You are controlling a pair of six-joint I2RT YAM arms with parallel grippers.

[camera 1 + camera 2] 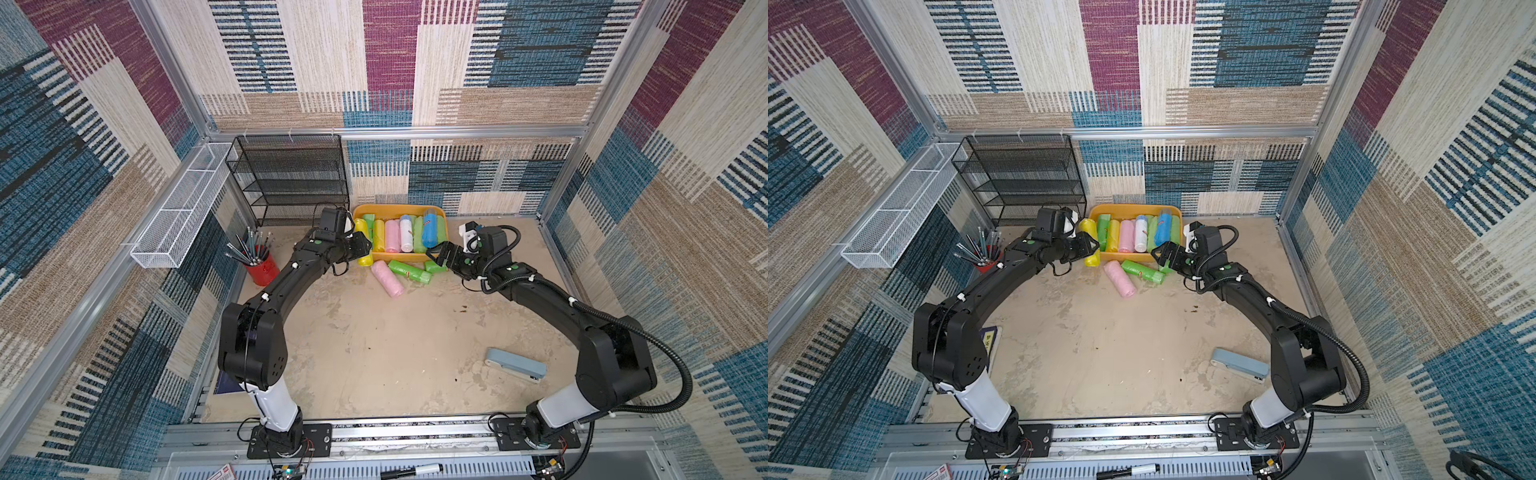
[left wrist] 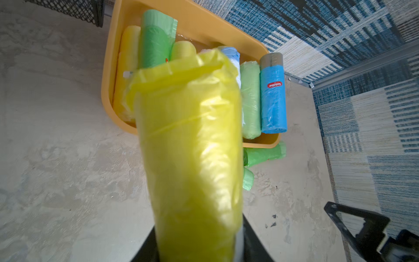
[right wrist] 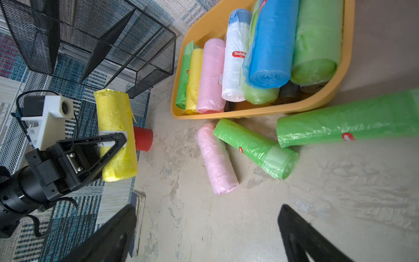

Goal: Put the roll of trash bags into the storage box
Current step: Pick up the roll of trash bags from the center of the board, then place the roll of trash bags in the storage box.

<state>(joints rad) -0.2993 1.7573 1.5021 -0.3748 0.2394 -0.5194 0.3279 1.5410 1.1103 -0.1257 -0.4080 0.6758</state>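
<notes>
yellow roll of trash bags (image 3: 113, 108) is pinched across its middle in the left claw (image 3: 120, 140), whose jaws are drawn close on it. it hangs clear of the desk (image 1: 374, 353), just beside the left end of the orange-yellow storage box (image 1: 399, 208), not inside. the right claw (image 1: 439, 254) gapes wide and holds nothing, over a green roll (image 1: 435, 267) at the box's front. a pink roll (image 1: 387, 278) and another green roll (image 1: 409, 272) lie on the desk nearby.
</notes>
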